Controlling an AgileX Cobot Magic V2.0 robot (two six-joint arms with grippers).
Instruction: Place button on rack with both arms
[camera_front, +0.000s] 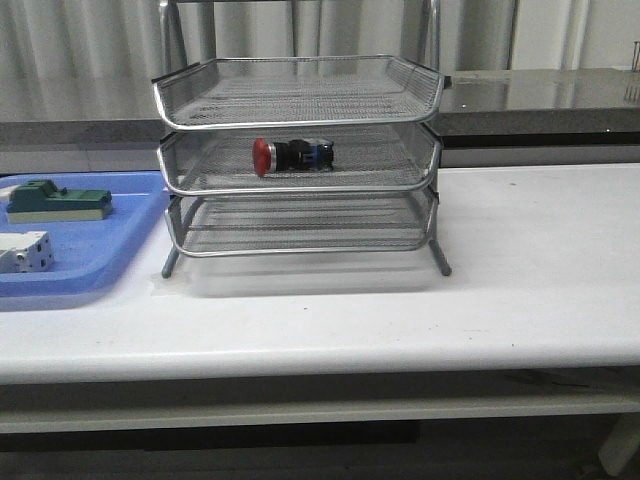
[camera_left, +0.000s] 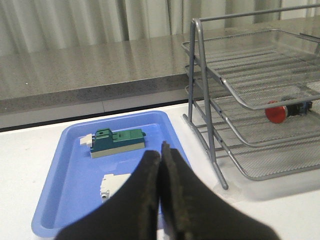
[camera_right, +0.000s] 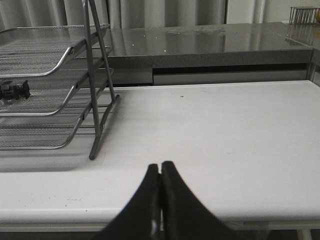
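Observation:
The button (camera_front: 291, 155), red cap to the left and black body with a blue rear, lies on its side in the middle tier of the silver wire rack (camera_front: 300, 100). It also shows in the left wrist view as the button (camera_left: 285, 110), and its dark rear end (camera_right: 15, 91) shows in the right wrist view. My left gripper (camera_left: 160, 150) is shut and empty above the blue tray, well away from the rack (camera_left: 260, 85). My right gripper (camera_right: 160, 167) is shut and empty near the table's front edge, right of the rack (camera_right: 50, 75). Neither arm appears in the front view.
A flat blue tray (camera_front: 120, 215) at the left holds a green block (camera_front: 58, 202) and a white block (camera_front: 25, 252). The white table (camera_front: 540, 260) stretches right of the rack. A grey counter (camera_front: 540, 95) runs behind.

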